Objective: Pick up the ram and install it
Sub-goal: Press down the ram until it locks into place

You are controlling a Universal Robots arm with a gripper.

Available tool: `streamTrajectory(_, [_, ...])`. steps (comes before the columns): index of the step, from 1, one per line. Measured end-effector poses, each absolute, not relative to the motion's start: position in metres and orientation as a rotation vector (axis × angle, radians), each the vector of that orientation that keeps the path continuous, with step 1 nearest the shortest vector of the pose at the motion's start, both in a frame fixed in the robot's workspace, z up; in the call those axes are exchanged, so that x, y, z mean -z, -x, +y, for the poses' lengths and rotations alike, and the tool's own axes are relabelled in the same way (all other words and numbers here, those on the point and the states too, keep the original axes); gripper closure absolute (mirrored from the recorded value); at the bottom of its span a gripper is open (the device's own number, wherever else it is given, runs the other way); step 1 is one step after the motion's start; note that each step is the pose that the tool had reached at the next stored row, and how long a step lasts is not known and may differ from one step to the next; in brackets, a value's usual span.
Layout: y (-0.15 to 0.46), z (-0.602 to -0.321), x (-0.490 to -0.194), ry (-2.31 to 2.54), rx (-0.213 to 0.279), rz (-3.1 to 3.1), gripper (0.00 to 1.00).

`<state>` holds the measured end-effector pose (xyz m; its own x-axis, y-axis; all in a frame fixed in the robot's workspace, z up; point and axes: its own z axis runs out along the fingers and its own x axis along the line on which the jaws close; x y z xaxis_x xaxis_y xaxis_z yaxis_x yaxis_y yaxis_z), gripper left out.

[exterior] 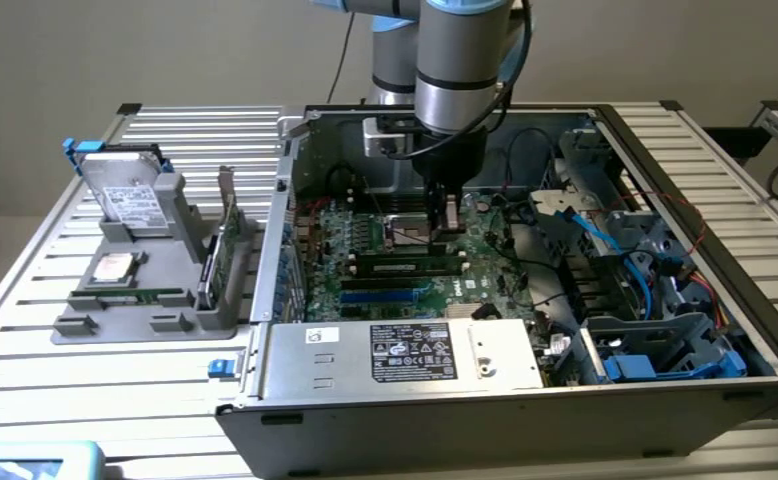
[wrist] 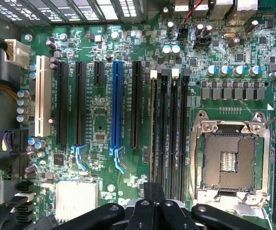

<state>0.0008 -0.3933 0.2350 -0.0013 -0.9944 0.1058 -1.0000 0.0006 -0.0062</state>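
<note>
in the exterior view, the gripper (exterior: 445, 215) is being held low inside the open computer case (exterior: 709, 230), just above the motherboard (exterior: 362, 255), with its fingers drawn together. a ram (exterior: 405, 267) stick is being seen lying in a slot just in front of the gripper, apparently already seated, while another green stick (exterior: 129, 297) is resting on the grey parts holder (exterior: 122, 320) at the exterior view's left. in the wrist view, the closed fingers (wrist: 153, 211) are being shown over the ends of the long black memory slots (wrist: 169, 129), beside the empty cpu socket (wrist: 230, 160); nothing is being seen between them. for a good seating, pressure would best be applied straight down and evenly along the stick, with the slot latches checked.
</note>
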Motion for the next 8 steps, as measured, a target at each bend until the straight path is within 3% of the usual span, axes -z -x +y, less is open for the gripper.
streamTrajectory(8, [-0.0009, -0.3933, -0.232, -2.143, -0.12, -2.195, 0.89])
